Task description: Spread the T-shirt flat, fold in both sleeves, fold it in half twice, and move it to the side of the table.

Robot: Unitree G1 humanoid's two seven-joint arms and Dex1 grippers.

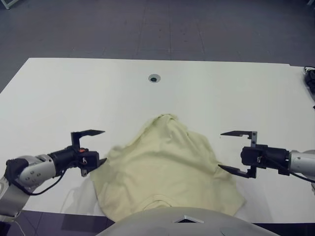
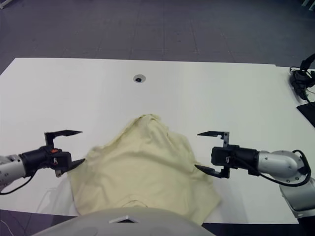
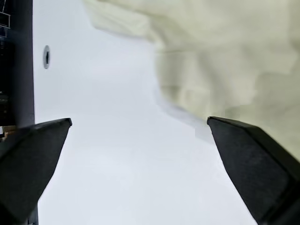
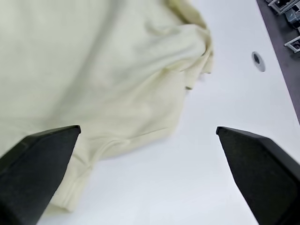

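A pale yellow T-shirt (image 1: 165, 169) lies crumpled on the white table (image 1: 74, 93), bunched to a peak at its far end and spreading toward the near edge. My left gripper (image 1: 98, 146) is open at the shirt's left edge, its lower finger above the cloth. My right gripper (image 1: 224, 150) is open at the shirt's right edge, lower finger at the fabric. In the left wrist view the T-shirt (image 3: 225, 56) lies ahead of the right finger. In the right wrist view the T-shirt (image 4: 89, 70) lies beyond the fingers (image 4: 42, 159).
A small round grommet hole (image 1: 154, 78) sits in the table at the far middle. Dark cables and gear (image 2: 300, 78) lie at the table's right edge. Bare white table surrounds the shirt to the left, right and far side.
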